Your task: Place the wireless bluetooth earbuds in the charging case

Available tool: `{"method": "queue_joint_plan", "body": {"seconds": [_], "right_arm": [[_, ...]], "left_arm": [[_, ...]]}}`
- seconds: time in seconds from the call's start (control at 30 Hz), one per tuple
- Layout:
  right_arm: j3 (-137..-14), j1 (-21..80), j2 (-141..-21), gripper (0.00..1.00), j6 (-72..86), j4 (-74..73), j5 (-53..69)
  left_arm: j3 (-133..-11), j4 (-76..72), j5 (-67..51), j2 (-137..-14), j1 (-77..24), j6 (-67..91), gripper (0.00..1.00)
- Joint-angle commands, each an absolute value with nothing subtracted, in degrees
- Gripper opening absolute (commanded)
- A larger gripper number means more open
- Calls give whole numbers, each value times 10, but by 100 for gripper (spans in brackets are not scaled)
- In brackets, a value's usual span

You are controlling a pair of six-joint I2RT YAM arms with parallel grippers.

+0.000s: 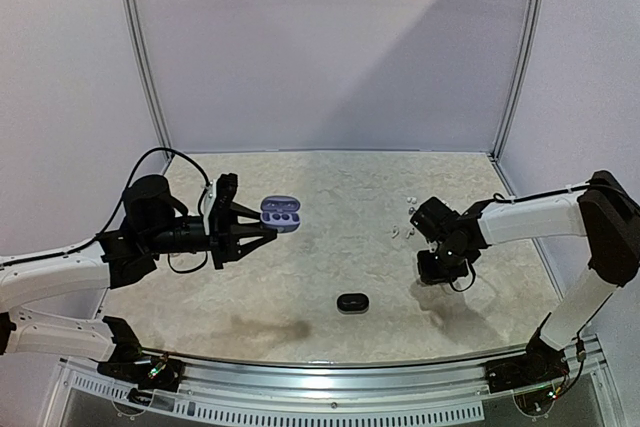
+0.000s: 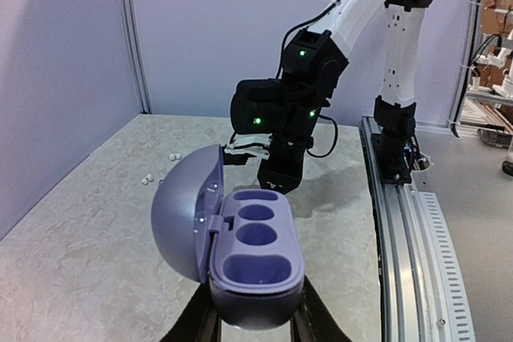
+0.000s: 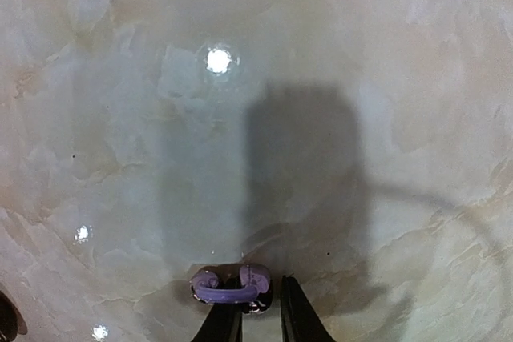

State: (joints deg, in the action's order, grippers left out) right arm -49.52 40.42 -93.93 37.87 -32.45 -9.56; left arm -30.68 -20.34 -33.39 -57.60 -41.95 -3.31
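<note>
You have no text, brand, number or sign to read in any of the three views. The open charging case (image 2: 256,258) close to the left wrist camera shows plain lilac surfaces with no marking. The black case (image 1: 351,302) on the table is too small in the top view to tell. The boxes (image 2: 494,14) at the far right edge of the left wrist view may carry print, but it is too blurred to read.

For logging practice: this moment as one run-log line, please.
left hand: holds open charging case | right hand: over table, purple earbud at fingertips, grip unclear | sockets: empty
</note>
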Motion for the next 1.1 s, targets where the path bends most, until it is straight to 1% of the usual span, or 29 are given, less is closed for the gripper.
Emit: {"method": "queue_joint_plan", "body": {"seconds": [0.0, 0.17, 0.4, 0.9, 1.07], "right_arm": [[-459, 409, -952, 20, 402, -287, -90], [-452, 413, -946, 22, 401, -281, -87], [-432, 421, -938, 23, 411, -282, -84], [-419, 454, -912, 24, 447, -340, -79], [-419, 464, -909, 27, 452, -352, -67]], "left_arm": [[-299, -213, -333, -565, -419, -42, 0], [-300, -217, -333, -568, -419, -48, 0], [-302, -214, -333, -568, -420, -52, 0], [-302, -214, -334, -570, -420, -58, 0], [-302, -214, -335, -570, -420, -61, 0]]}}
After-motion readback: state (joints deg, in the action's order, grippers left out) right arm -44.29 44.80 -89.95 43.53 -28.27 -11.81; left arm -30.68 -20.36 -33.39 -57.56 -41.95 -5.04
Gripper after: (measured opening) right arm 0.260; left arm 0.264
